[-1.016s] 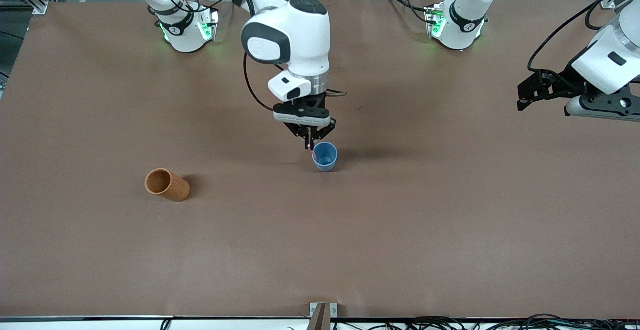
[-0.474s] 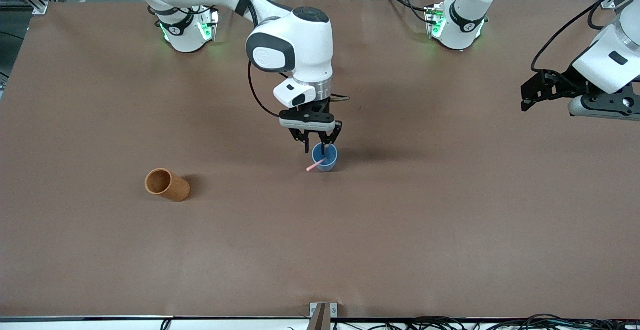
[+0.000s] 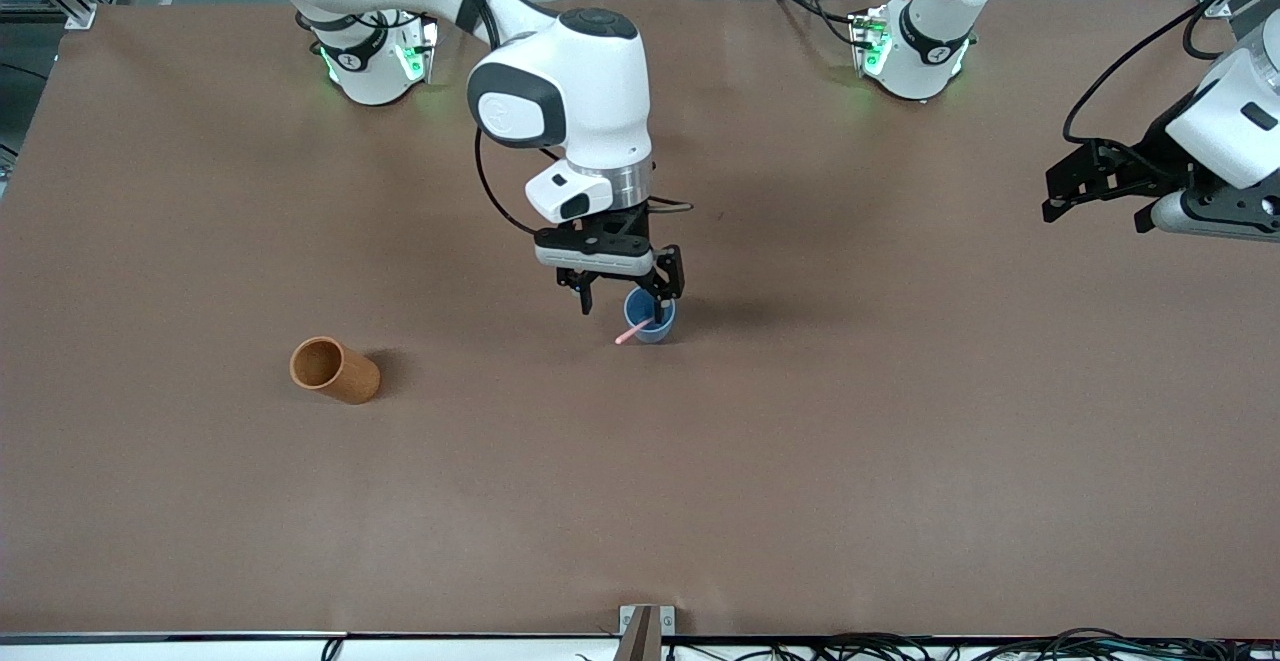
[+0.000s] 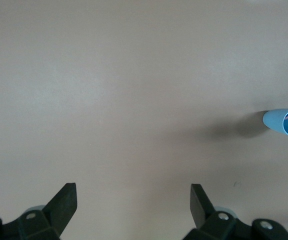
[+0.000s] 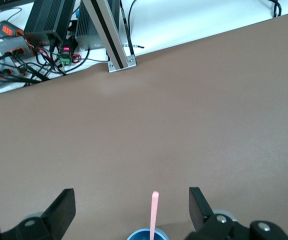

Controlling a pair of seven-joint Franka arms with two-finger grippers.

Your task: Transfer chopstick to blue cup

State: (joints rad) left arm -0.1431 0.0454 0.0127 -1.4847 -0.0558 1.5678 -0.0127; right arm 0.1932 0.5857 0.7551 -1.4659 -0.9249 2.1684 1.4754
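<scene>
Now the brown table (image 3: 900,461) is filling nearly the whole front view, with the two arm bases along its top edge. The right arm is reaching from the upper left of the frame down to the centre, and its posture is differing from a second ago: the wrist is sitting a little more toward the lower left. The right gripper (image 3: 622,301) is hanging over the blue cup (image 3: 650,317), and its fingers (image 3: 586,297), pinched together on the chopstick a second ago, are now standing wide apart and holding nothing. The right wrist view is showing the same: both fingers spread, with the stick free between them.

The left arm is waiting at the right edge of the frame, its left gripper (image 3: 1062,193) hovering over bare table with the jaws spread and nothing in them; its gripper is sitting at about the same height as a second ago.

The orange-brown cup (image 3: 334,370) is standing upright in the left-centre of the frame, unchanged.

The blue cup is standing upright in the centre, where it was. The chopstick (image 3: 633,331), upright in the closed fingers a second ago, is now leaning in the cup, its pink upper end poking over the rim toward the lower left of the frame.
</scene>
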